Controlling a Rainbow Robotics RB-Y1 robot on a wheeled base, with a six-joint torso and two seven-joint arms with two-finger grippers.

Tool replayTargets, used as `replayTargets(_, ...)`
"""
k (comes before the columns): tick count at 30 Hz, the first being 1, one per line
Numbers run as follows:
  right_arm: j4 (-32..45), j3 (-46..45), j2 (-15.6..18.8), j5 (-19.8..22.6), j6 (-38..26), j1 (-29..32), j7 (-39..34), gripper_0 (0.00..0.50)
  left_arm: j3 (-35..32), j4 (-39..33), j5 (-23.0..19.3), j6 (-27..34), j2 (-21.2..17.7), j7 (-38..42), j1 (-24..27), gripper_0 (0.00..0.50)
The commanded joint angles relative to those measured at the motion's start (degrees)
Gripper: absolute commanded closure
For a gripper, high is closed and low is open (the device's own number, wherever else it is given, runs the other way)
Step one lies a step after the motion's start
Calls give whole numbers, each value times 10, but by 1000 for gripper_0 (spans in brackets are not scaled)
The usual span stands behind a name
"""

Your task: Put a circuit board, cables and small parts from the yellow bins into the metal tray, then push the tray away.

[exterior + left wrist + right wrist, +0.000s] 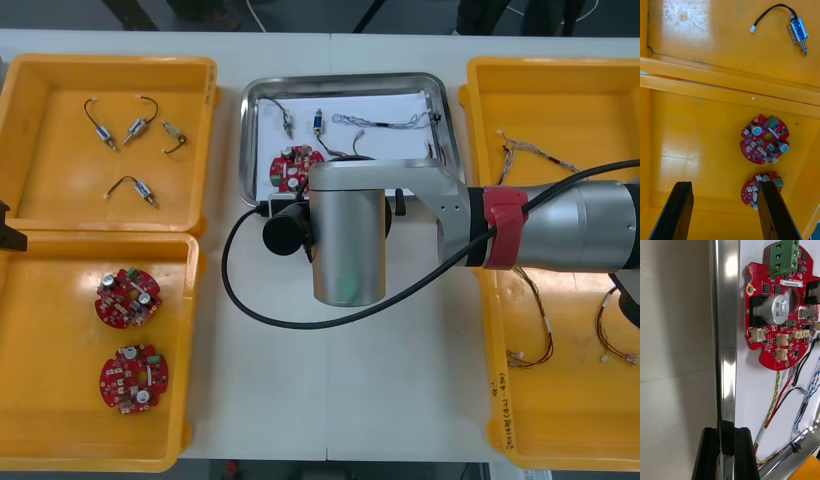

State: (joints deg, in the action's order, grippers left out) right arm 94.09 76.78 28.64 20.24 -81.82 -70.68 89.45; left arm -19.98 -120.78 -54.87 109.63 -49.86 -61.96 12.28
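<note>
We log a light desk (260, 400), a seam (330, 45) running down its middle, and dark floor (320, 10) past its far edge.

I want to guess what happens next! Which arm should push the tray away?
Right, probably. The right jaws are shut on the metal tray rim; the left jaws hang open over a yellow bin.

Reaching in from the right, the right arm (560, 225) lies level across the counter (400, 400), with a red band around the forearm. Its wrist housing (348, 245) points straight down at mid-counter. Black fingers of the right pincer (727, 431) sit close together, clamped across the rim of the metal tray (725, 333). At the left edge, the left arm (6, 232) is parked. Fingers of the left pincer (724, 185) are spread wide, gripping nothing.
</note>
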Motion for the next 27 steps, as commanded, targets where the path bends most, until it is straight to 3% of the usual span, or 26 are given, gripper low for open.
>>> replayTargets(1,-19,1,-15,-10,13,-43,19,500,-17,-17,-5,4,-27,-40,-9,0)
replayTargets(17,-121,-28,-39,-10,61,-56,23,500,-17,-17,-5,4,-27,-40,-9,0)
replayTargets(27,-145,-29,-43,-10,90,-57,24,500,-17,-17,-5,4,-27,-40,-9,0)
